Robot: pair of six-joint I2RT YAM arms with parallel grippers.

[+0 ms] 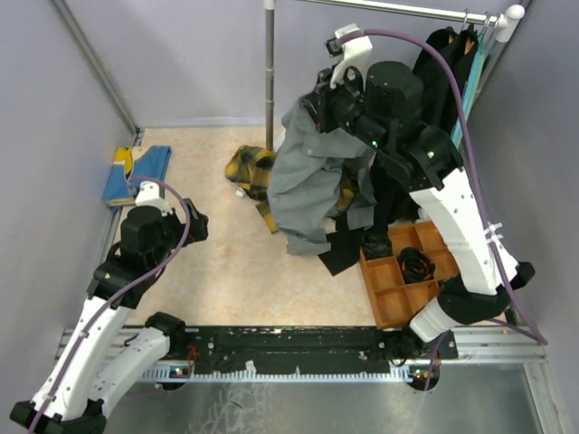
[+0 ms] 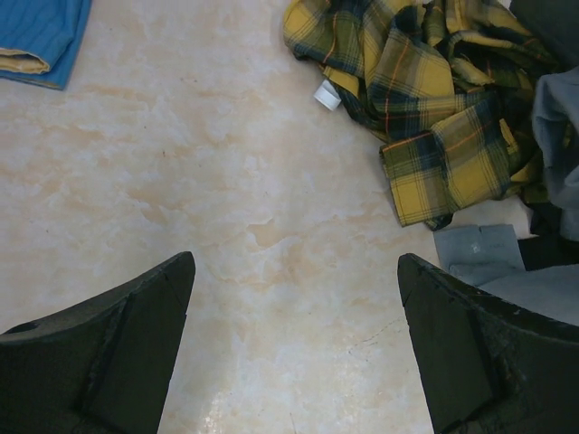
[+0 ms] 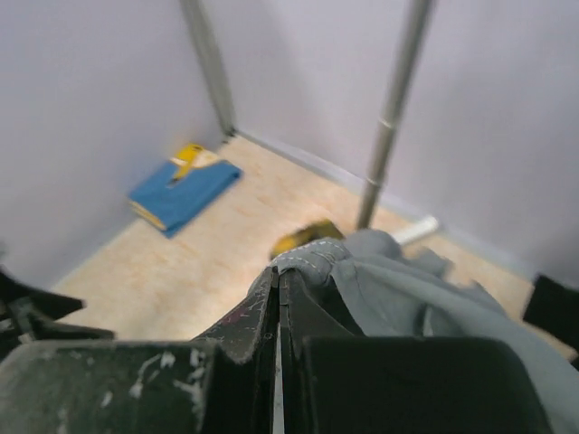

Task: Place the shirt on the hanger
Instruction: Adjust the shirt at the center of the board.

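Right pincer [image 3: 278,274] pressed together on a stitched edge of the grey shirt [image 3: 407,298]. It hangs limp over the table [image 1: 226,262], beside the yellow plaid garment [image 1: 249,167]. Soft, light, droopy: I judge the collar a better hold. Left pincer [image 2: 294,271] spread, holding nothing.

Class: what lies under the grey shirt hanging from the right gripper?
A yellow plaid shirt pokes out beneath the grey shirt, and black cloth shows at its lower edge. How far either runs underneath is covered.

A yellow plaid shirt [image 1: 249,170] lies crumpled by the pole [image 1: 269,81], a folded blue cloth [image 1: 145,172] well apart.
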